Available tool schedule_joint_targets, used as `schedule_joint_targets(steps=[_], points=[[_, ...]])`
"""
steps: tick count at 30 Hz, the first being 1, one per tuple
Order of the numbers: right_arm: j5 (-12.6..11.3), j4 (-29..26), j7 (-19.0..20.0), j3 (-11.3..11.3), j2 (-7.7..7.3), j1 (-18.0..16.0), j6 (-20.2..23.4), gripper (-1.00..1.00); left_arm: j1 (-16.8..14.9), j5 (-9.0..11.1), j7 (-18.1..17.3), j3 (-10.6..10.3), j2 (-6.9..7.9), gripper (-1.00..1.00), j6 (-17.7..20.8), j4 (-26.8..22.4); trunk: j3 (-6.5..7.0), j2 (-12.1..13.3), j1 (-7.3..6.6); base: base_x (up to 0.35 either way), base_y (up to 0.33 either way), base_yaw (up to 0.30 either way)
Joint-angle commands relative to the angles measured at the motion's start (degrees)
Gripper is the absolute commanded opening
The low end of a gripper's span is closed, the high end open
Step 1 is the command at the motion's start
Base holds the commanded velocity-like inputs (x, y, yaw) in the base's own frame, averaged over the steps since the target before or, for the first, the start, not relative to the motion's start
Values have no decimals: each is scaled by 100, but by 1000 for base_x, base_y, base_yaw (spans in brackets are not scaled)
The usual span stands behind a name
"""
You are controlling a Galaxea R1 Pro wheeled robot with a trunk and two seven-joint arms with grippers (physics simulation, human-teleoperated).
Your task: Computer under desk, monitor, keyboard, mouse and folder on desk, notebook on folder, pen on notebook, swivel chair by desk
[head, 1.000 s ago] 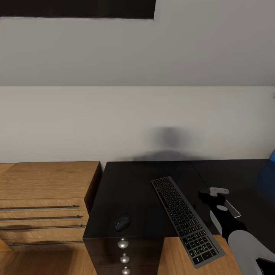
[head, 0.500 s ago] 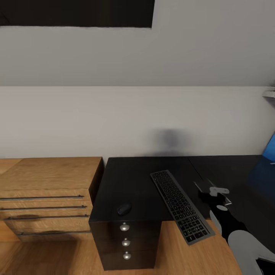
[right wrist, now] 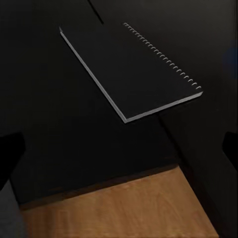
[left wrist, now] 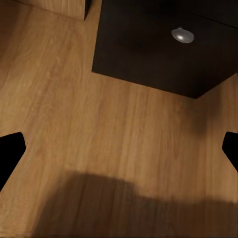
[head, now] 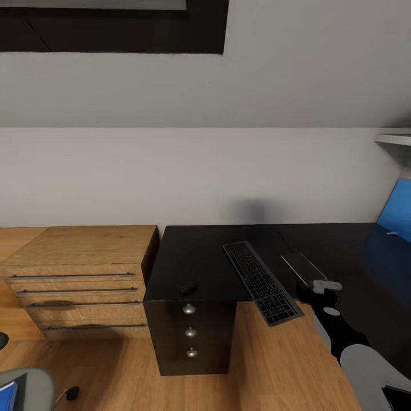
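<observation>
The black desk (head: pixel 200 254) runs along the grey wall. The dark keyboard (head: pixel 260 281) lies on it at an angle, its near end sticking out over the front edge. The small mouse (head: pixel 189 287) sits close to the front edge above the drawer unit (head: pixel 191 331). The thin dark notebook (head: pixel 301 267) (right wrist: pixel 131 72) lies flat just beyond my right gripper (head: pixel 319 290) (right wrist: pixel 120 148), which is open and empty. My left gripper (left wrist: pixel 119 148) hangs open above the wood floor near the drawer unit (left wrist: pixel 158 49). At the bottom left corner, part of the swivel chair's grey seat (head: pixel 31 388) carries the blue folder (head: pixel 7 395).
A light wooden dresser (head: pixel 80 274) with bar handles stands against the desk's left side. A bright blue tilted panel (head: pixel 397 217) shows at the right edge over the desk; what it is I cannot tell. Wood floor (head: pixel 274 365) lies in front of the desk.
The whole view has pulled back from the desk, so the camera moved. The notebook now shows more clearly beyond the right gripper, and the chair seat has entered at bottom left.
</observation>
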Motion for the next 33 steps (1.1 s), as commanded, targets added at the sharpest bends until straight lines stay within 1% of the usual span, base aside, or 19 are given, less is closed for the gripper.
schedule_joint_targets(steps=[1,7,11,14,18,21,24,27,30,33], points=[[57,9,-2,-33,4,-5,-19,100,-4,62,-45,-19,-1,100,-15,10,-6,-4,-4,-329,0,0],[38,24,7,-33,27,-4,-19,100,-4,62,-45,-19,-6,100,-8,10,-6,-4,-4,-329,0,0],[37,26,7,-33,109,-3,-20,100,-4,64,-42,-13,0,100,-7,10,-6,-4,-4,-329,0,0],[36,26,7,-33,136,2,-20,100,-6,64,-44,-14,1,100,-7,10,-6,-4,-4,-329,0,0],[36,33,7,-33,149,4,-20,100,-4,62,-42,-16,2,100,-11,10,-6,-4,-4,-329,0,0],[32,141,11,-31,157,5,-37,100,-4,65,-42,-14,2,100,-13,10,-6,-4,-4,-325,0,0],[31,362,14,-24,173,5,-185,100,-7,67,-40,-13,2,100,-14,10,-6,-4,-4,-253,0,0],[44,640,11,-22,260,5,-594,100,-5,70,-37,-11,2,100,-18,10,-6,-4,-4,-112,0,0],[55,881,8,-23,336,5,-884,100,-5,73,-31,-11,7,100,-16,10,-6,-4,-4,-46,0,0],[60,1100,11,-15,375,6,-1011,100,-6,75,-26,-11,9,100,-16,10,-6,-4,-4,-20,0,0]])
